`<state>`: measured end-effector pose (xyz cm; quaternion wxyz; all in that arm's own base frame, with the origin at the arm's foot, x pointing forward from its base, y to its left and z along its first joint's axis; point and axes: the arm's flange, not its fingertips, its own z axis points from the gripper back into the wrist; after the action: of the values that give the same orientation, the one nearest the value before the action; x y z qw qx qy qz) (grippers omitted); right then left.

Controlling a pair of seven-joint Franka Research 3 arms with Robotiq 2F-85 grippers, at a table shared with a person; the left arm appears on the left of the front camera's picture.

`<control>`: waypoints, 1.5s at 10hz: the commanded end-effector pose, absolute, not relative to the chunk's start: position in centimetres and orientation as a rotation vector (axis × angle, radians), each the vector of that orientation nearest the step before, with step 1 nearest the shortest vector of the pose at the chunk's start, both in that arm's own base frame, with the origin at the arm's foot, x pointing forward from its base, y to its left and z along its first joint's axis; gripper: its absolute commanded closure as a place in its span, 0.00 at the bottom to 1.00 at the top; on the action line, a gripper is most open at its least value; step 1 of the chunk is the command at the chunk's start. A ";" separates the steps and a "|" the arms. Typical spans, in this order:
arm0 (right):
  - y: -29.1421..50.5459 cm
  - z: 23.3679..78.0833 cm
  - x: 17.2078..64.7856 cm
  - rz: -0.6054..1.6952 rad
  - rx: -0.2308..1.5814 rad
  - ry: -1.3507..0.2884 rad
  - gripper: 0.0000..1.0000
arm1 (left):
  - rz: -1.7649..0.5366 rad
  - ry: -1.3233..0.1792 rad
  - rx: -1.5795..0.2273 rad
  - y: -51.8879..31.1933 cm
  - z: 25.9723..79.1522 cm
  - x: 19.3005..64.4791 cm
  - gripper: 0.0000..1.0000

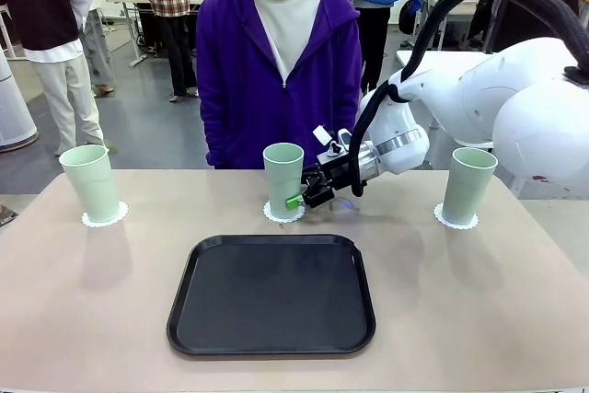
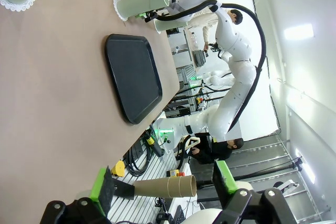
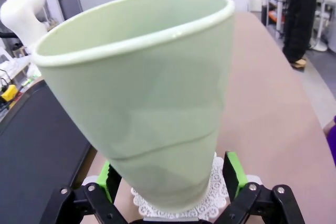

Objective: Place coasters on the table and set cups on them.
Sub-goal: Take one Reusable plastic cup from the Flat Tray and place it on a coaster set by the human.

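nearest us sits the tray (image 1: pixel 271 296), and beyond it we count three cups (image 1: pixel 283 179) on coasters (image 1: pixel 104 218), the right gripper (image 1: pixel 308 192) spread around the middle one and the left gripper (image 2: pixel 163 188) gaping empty, so we judge only the release remains

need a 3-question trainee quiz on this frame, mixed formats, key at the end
1. True or false: each of the three cups stands on a coaster.
2. The right pincer is: A) over the tray, B) open around the base of the middle cup, C) shut on the right cup.
3. Fill in: the left cup stands on a white ____.

Key: 1 true: left, middle and right coasters each carry a cup. 2 B: the right wrist view has a green pad on either side of the cup, jaws spread. 3 coaster. The left pincer is open, holding nothing.
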<state>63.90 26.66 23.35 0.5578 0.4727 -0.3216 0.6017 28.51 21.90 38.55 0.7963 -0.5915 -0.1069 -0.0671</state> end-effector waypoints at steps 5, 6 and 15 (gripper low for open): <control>23.8 27.5 61.6 1.383 0.980 -0.605 0.00 | -0.152 -0.248 -1.280 22.0 38.7 28.4 0.00; 23.4 28.8 60.9 1.346 0.936 -0.561 0.00 | -0.152 -0.248 -1.280 22.0 38.7 28.4 0.00; 28.2 48.7 53.8 0.745 0.282 -0.273 0.00 | -0.152 -0.248 -1.280 22.0 38.7 28.4 0.00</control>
<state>53.20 26.65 47.34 0.9034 0.1309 -0.1656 0.3733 28.52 21.89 38.54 0.7964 -0.5915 -0.1066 -0.0671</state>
